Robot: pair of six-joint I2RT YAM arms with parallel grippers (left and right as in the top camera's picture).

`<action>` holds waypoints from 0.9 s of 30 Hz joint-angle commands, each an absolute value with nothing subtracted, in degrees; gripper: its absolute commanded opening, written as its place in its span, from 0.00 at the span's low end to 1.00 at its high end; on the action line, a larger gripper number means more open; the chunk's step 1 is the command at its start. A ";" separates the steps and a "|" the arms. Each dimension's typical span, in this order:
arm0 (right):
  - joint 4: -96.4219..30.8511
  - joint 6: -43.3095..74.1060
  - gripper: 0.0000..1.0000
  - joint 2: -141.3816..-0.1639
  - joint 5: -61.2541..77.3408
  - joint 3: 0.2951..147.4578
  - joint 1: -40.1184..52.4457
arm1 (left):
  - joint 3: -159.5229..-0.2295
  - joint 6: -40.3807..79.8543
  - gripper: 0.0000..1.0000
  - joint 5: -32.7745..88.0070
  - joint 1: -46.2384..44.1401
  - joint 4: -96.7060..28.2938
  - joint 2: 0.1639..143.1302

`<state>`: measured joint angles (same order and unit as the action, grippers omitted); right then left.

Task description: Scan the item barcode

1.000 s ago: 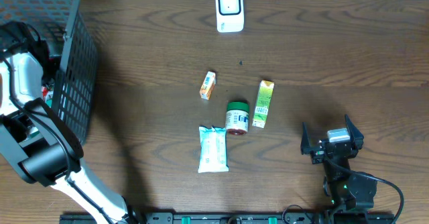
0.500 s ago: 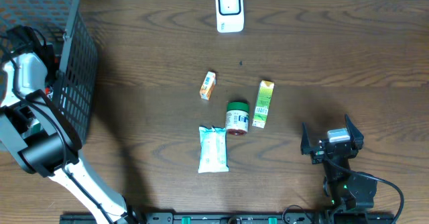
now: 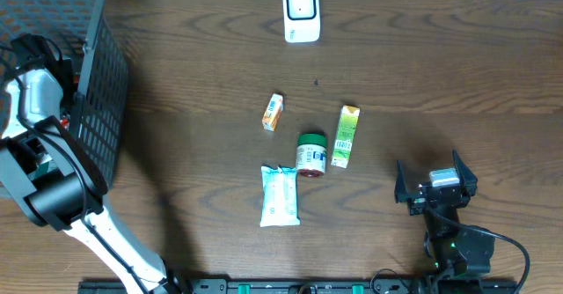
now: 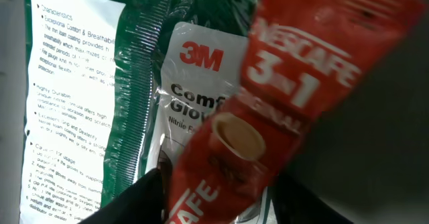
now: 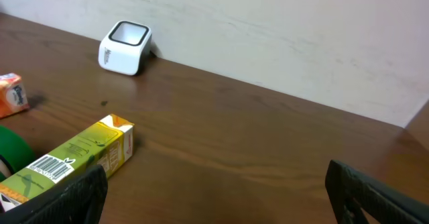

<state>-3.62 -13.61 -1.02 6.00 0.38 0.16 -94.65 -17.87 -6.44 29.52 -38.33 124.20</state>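
Sachet [image 4: 281, 83] looks like the item in hand: red Nescafe 3-in-1 pack, tilted across the left wrist view on top of a 3M glove packet [image 4: 194, 76] and a green-and-white packet [image 4: 74, 103]; all of it is down inside the grey basket [image 3: 53, 12] at the far-left corner of the table [image 3: 193, 56]; left gripper [image 4: 214, 207] is in there too, partly hidden from overhead; its dark fingers [image 4: 144, 197] stand either side of the sachet's lower end; can't tell whether they're pinching it or just straddling it; right gripper [image 3: 433, 178] sits near the front right edge, spread wide, holding nothing.

Handling, my read: light, thin, floppy film with powder inside; glossy, so likely slippery; will sag and swing from a one-end pinch; not fragile, but creasing would wrinkle the print; no barcode visible on this face, probably on the back; take it near an end seal or edge so the middle stays unobstructed for the scanner [image 3: 301, 12], which sits at the far edge, well apart from the basket.

Risk: glove packet underneath is equally slick and touching, so it could get pinched along with the sachet; check for a single pick before lifting; carton [image 3: 345, 136], jar [image 3: 310, 154], orange box [image 3: 274, 112] and pouch [image 3: 280, 195] lie mid-table; carry clear of them.
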 commanded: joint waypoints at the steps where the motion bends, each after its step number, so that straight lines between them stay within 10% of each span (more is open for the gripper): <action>1: -3.81 -12.86 0.99 -0.82 6.26 0.32 0.10 | -92.79 -18.33 0.48 -12.53 30.22 -39.72 129.16; 12: -3.81 -12.86 0.99 -0.82 6.26 0.32 0.10 | -92.79 -12.71 0.33 -17.67 32.38 -39.35 129.16; 16: -3.81 -12.86 0.99 -0.82 6.26 0.32 0.10 | -92.79 -12.73 0.07 -17.65 34.00 -39.59 129.16; 27: -3.81 -12.86 0.99 -0.82 6.26 0.32 0.10 | -95.88 -5.13 0.07 -17.65 32.80 -39.68 114.17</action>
<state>-3.62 -13.63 -1.02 6.00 0.38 0.16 -94.63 -10.46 -15.35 32.49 -39.38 123.63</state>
